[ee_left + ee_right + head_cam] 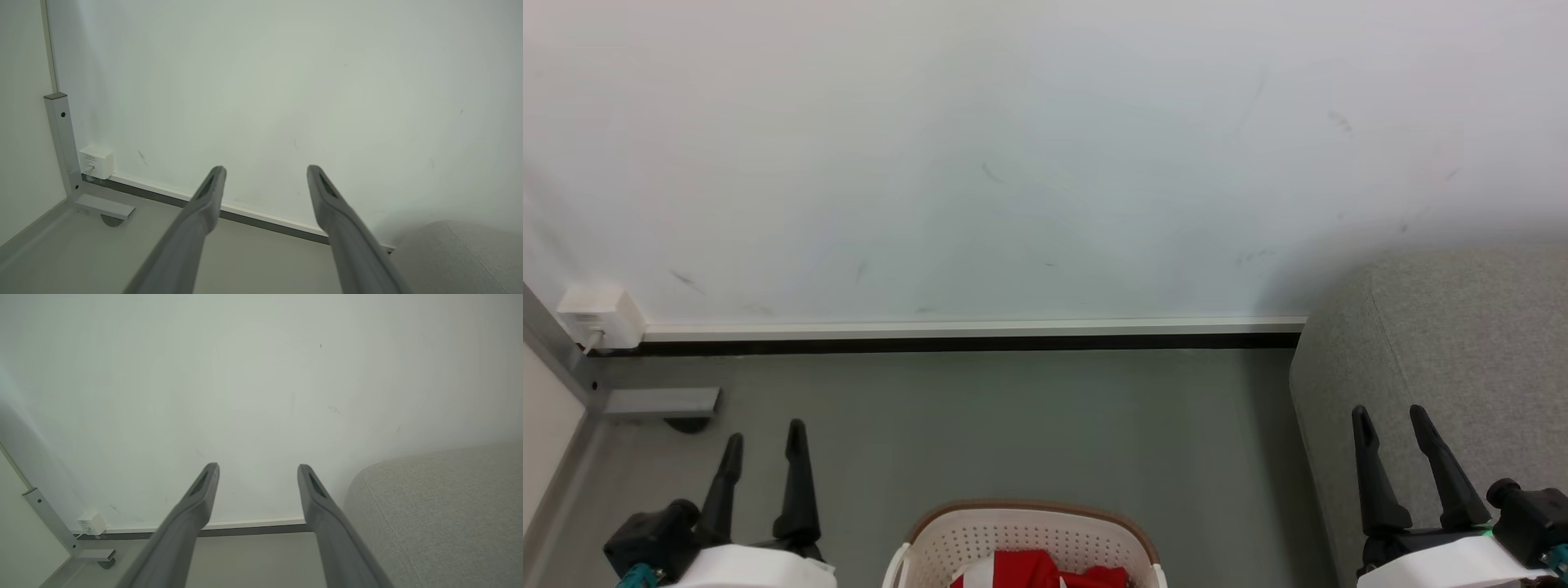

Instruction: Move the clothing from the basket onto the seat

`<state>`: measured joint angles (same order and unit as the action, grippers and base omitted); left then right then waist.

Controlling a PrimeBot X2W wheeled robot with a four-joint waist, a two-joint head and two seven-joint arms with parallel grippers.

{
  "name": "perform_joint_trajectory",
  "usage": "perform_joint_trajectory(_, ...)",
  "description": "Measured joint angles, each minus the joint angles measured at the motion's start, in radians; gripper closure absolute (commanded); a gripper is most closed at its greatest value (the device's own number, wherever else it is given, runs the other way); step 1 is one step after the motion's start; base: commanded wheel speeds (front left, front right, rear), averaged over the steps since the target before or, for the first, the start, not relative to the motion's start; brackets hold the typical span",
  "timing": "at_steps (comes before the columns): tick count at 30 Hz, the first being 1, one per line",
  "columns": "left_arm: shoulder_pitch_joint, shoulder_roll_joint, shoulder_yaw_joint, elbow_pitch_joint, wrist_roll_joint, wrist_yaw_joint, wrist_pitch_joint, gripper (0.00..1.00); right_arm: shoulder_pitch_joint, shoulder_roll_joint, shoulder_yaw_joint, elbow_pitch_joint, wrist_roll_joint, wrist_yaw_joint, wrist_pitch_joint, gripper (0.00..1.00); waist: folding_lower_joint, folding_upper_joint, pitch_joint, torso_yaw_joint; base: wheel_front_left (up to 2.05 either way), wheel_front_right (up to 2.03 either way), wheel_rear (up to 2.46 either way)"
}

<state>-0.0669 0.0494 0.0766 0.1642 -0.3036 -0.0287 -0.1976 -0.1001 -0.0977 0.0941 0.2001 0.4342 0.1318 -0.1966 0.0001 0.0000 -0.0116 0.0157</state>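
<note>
At the bottom centre of the head view, the red jersey (1039, 570) lies bunched inside the perforated laundry basket (980, 539), which stands on the grey floor (1013, 425) between your two arms. The frame's lower edge cuts off most of it. The grey sofa (1462, 343) takes up the right side, just beside your right gripper (1389, 412). Both that one and the left gripper (765, 433) stand spread wide with nothing between the fingers, pointing toward the wall (1013, 163). Expect the jersey to be light, limp and a little slick, so it will likely drape and trail when lifted. Pinch a thick fold near the middle of the heap, not a loose edge, and lift high enough that the hem clears the basket's brown rim.
</note>
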Motion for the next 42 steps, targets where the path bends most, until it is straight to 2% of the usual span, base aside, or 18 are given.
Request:
perform_joint_trajectory(29, 0.002, 0.0, 0.005, -0.006, 0.233, 0.0, -0.059, 0.0, 0.0, 0.007, 0.015, -0.014, -0.202, 0.0, -0.06, 0.0, 0.0, 0.0, 0.003, 0.007, 0.0, 0.0, 0.0)
perform_joint_trajectory(42, 0.002, -0.001, 0.005, -0.002, 0.258, 0.003, -0.066, 0.0, 0.0, 0.006, 0.022, -0.014, -0.223, 0.0, -0.066, 0.0, 0.0, 0.0, 0.002, 0.007, 0.0, 0.0, 0.0)
